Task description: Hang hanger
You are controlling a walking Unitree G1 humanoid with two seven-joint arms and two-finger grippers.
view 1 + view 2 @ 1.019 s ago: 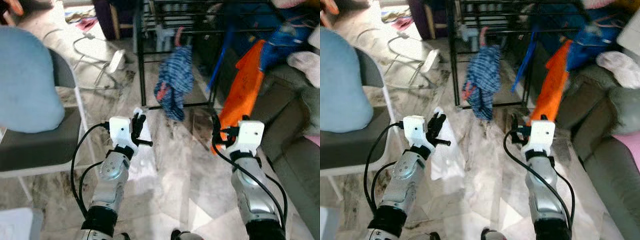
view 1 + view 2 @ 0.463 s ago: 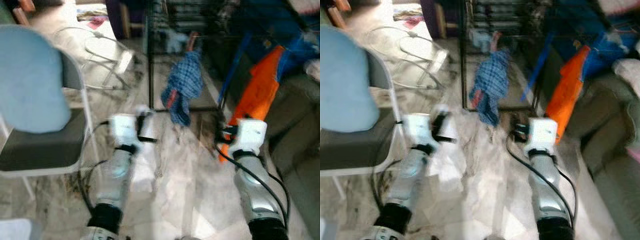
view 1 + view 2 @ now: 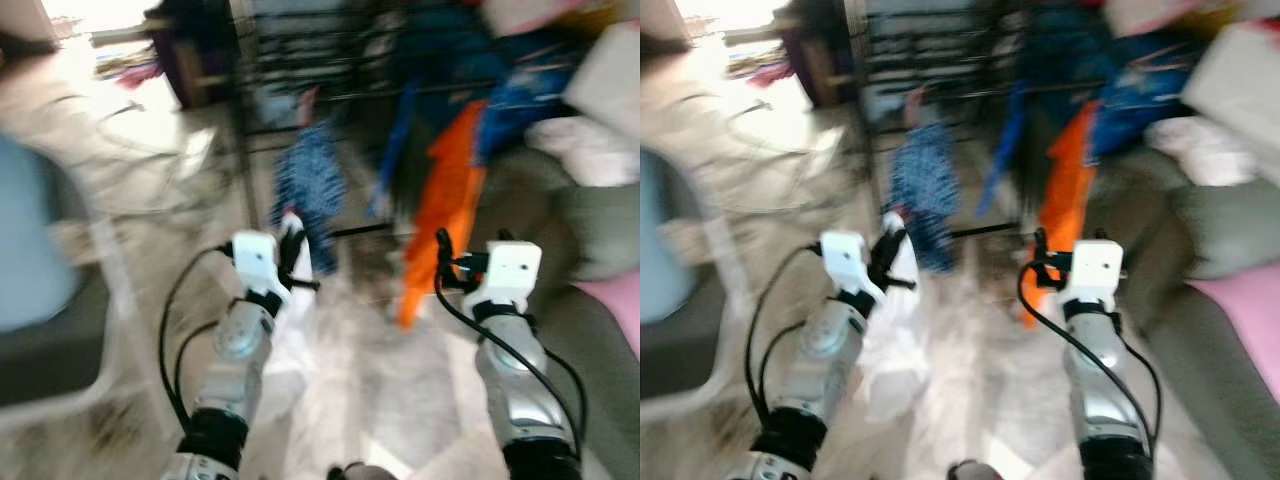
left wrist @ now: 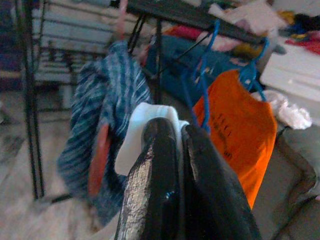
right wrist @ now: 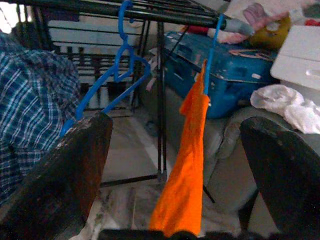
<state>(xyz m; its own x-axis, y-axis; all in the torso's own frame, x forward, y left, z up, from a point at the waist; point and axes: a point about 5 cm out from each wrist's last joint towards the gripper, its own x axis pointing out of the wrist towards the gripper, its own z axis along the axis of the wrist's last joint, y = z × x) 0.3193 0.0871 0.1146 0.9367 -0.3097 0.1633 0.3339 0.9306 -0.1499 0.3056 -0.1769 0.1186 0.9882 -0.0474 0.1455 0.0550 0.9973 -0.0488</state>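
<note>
Left wrist view shows it best: the left pincer [image 4: 175, 150] has its two black fingers [image 4: 152, 175] pressed together on white fabric [image 4: 142, 127], with only the white top poking out above the tips. From the head views, which are pretty blurry, that pincer is raised in front of a black clothes rack [image 3: 240, 120], and white fabric [image 3: 290, 330] hangs down beside the left arm. On the rack there's a blue plaid shirt [image 5: 30, 105], an empty blue hanger [image 5: 117, 75] and an orange garment [image 5: 187, 165] on another blue hanger. The right pincer [image 5: 175, 165] is spread wide, nothing in it, held up low in front of the orange garment. A blue suitcase [image 5: 235, 75] sits behind the rack, and a grey sofa [image 3: 600, 230] is off to the right.
</note>
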